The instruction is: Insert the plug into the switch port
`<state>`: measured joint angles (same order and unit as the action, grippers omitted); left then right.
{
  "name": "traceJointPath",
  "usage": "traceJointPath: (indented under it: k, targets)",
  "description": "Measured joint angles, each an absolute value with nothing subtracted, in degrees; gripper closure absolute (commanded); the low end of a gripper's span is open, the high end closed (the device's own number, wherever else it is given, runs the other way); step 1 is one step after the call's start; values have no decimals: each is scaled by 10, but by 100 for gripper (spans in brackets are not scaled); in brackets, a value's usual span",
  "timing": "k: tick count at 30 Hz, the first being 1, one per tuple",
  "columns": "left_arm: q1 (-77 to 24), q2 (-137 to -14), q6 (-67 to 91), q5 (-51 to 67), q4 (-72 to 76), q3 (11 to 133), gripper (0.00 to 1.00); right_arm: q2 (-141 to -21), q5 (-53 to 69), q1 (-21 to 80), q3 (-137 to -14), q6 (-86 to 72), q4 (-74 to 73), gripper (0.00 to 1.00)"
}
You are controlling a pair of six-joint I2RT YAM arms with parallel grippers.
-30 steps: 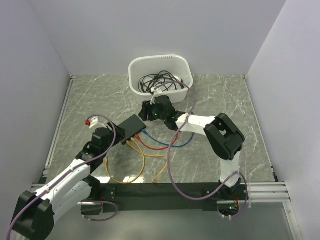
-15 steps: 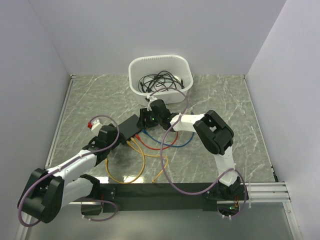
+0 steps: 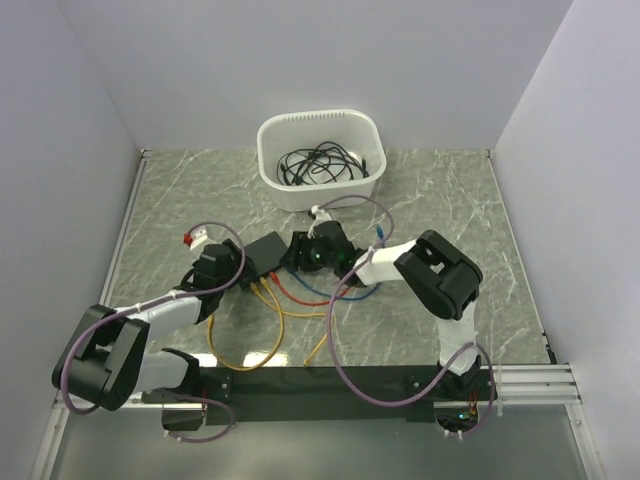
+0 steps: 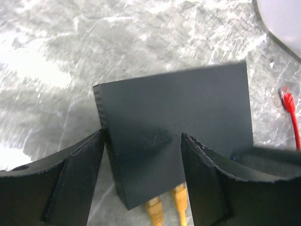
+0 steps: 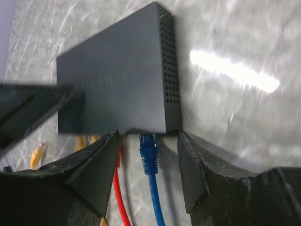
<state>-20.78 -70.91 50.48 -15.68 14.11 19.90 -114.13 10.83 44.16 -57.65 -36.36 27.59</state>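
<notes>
The flat black switch box (image 3: 265,248) lies mid-table between both grippers. Its port edge faces the near side, and the sockets themselves are hidden under that edge. A blue plug (image 5: 149,149) meets the port edge at the box's right end; how deep it sits does not show. My right gripper (image 5: 148,135) is open, a finger on either side of this plug without touching it. My left gripper (image 4: 141,135) is open over the box's (image 4: 178,127) left corner, above two yellow plugs (image 4: 165,206). From above, the left gripper (image 3: 236,265) and right gripper (image 3: 299,255) flank the box.
A white tub (image 3: 276,172) of black cables stands behind the box. Red (image 3: 290,288), blue (image 3: 335,296) and yellow cables (image 3: 285,325) spread from the port edge toward the near side. A loose red plug (image 4: 288,100) lies right of the box. A small red and white object (image 3: 196,238) is mounted on my left gripper.
My right gripper has come from the tub side over the box down to its port edge, around the blue plug. My left gripper has come down at the box's left corner.
</notes>
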Motion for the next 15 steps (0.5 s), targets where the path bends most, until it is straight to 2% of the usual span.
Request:
traceJointPath:
  k: [8, 15]
  targets:
    - [-200, -749, 472, -135, 236, 185, 33, -1079, 58, 485, -478, -407, 316, 41]
    - [-196, -758, 455, -126, 267, 180, 33, -1056, 36, 519, -461, -412, 295, 40]
